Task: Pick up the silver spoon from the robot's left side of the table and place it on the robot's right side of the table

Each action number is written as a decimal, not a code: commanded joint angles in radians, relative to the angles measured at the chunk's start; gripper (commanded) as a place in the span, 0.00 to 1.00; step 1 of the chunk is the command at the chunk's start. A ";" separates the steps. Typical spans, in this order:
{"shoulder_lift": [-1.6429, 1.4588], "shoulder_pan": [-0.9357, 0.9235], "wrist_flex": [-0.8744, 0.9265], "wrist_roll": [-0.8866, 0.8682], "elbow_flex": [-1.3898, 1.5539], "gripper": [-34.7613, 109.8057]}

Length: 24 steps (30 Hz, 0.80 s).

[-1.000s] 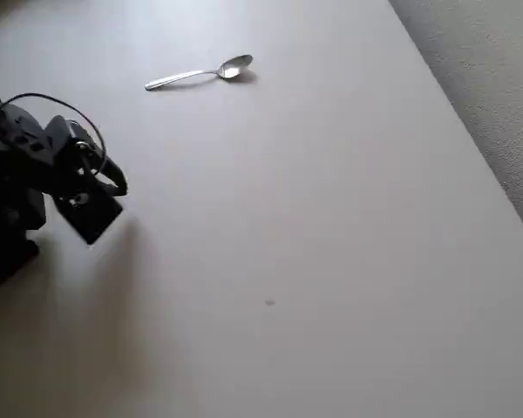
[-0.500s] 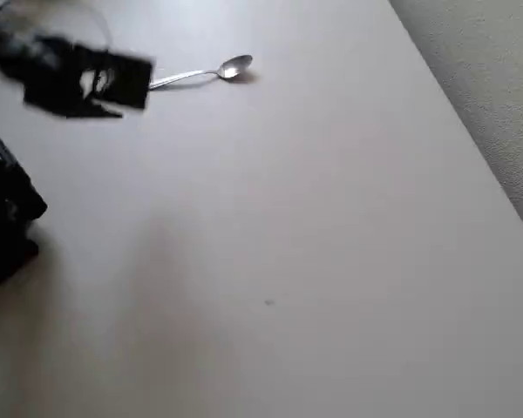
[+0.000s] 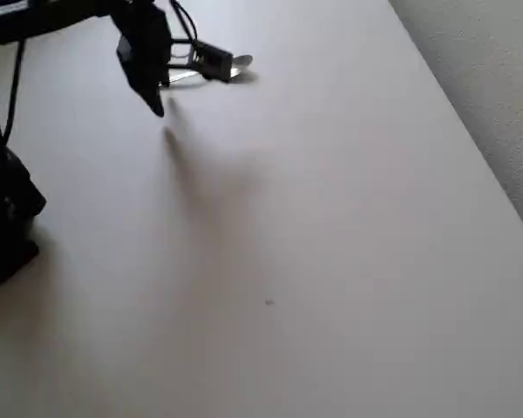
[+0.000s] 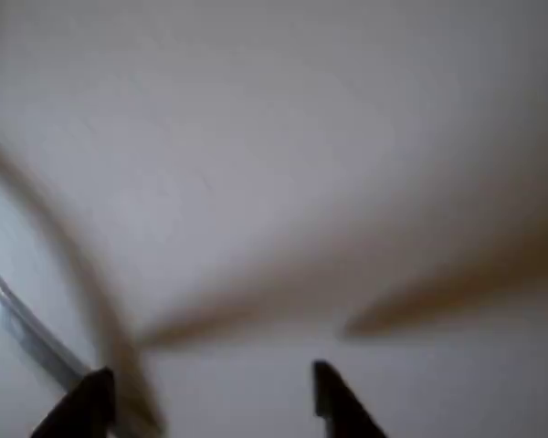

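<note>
in the wrist view the claw [image 4: 210, 397] is spread apart, holding nothing, with its two dark tips over the pale table [image 4: 283, 164]. the spoon [image 4: 27, 333] handle runs by the left tip. in the overhead view the spoon [image 3: 240, 64] lies on the table under the claw [image 3: 157, 100], its bowl sticking out to the right.
</note>
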State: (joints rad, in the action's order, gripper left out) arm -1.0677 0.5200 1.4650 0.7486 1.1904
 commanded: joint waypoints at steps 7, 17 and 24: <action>0.313 -0.028 0.365 0.064 -0.782 0.42; 0.258 -0.006 0.377 0.089 -0.784 0.42; 0.383 0.041 0.362 0.063 -0.891 0.42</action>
State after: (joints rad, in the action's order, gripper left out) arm -0.7210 0.5354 1.8208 0.8268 0.4280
